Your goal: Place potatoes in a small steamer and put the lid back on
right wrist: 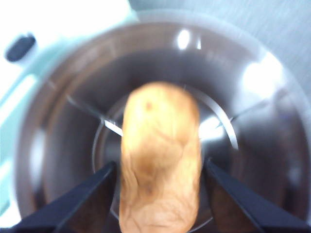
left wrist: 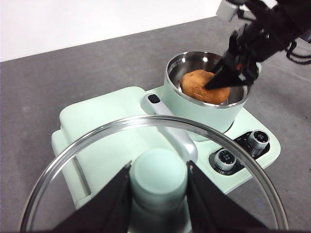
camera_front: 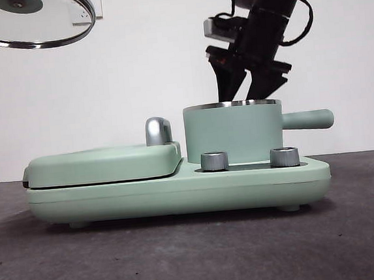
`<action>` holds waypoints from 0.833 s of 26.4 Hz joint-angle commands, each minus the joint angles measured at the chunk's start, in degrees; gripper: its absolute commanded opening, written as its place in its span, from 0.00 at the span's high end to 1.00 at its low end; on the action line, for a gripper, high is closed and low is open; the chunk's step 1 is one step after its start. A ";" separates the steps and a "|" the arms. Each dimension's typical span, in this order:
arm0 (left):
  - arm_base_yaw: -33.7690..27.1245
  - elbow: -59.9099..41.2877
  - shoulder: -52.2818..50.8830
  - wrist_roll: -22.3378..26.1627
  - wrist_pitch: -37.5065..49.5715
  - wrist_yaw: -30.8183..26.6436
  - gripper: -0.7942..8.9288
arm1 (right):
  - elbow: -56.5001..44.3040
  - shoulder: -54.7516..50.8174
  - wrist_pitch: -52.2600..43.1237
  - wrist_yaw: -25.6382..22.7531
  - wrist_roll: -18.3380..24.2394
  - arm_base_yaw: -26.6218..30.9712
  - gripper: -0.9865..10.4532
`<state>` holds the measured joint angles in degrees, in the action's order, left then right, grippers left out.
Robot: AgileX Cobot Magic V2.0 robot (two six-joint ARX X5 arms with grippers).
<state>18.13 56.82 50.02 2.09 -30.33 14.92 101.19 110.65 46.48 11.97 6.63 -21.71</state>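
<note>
Two steel knobs before steamer; right gripper (jaws spread) flanking potato; left gripper clamping lid.

Front view: steamer wall hides potato; lid cropped at top-left corner; right wrist view blurred, potato's lower end cut off; finger-to-potato contact unclear.

No legible text, label or number anywhere
</note>
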 commanded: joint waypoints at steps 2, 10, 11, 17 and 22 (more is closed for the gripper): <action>0.09 1.01 -0.07 0.15 1.36 0.04 0.90 | 3.30 -4.66 3.32 0.13 0.98 -0.17 0.66; 0.09 1.01 -0.07 0.17 1.18 0.07 0.90 | 0.94 -24.02 8.46 -4.17 1.53 0.50 0.66; 0.09 1.01 -0.04 0.15 1.18 0.07 0.90 | -0.39 -26.95 8.39 -4.39 1.53 0.79 0.66; 0.15 1.01 0.07 0.17 1.42 0.09 0.90 | -13.27 -40.68 3.28 -4.76 2.71 1.25 0.66; 0.33 1.01 0.17 0.20 2.12 0.11 0.90 | -27.50 -52.48 -0.42 -4.94 3.50 1.22 0.66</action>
<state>18.20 56.82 50.04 2.09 -30.15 14.92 75.09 59.18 46.78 7.25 9.30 -20.23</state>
